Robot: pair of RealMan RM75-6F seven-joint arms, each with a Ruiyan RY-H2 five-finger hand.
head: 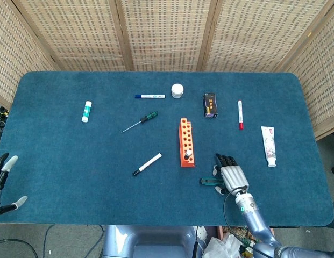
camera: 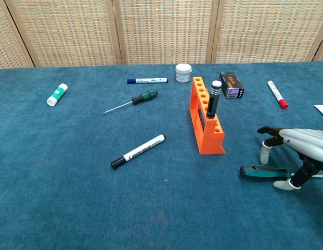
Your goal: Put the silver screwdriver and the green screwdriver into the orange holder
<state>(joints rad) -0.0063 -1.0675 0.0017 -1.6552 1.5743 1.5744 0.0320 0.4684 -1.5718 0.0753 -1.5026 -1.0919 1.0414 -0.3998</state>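
Hovering right hand (camera: 296, 146) over green screwdriver (camera: 261, 172); labels unreadable.

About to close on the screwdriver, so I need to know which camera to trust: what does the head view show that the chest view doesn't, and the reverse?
Only the head view shows the left hand at the table's near-left edge, open and holding nothing, and the whole toothpaste tube.

Only the chest view shows from the side the silver screwdriver standing upright in the orange holder, and the right hand's fingertips straddling the green screwdriver handle.

Both show the right hand over that green screwdriver, the holder, and the markers beyond.
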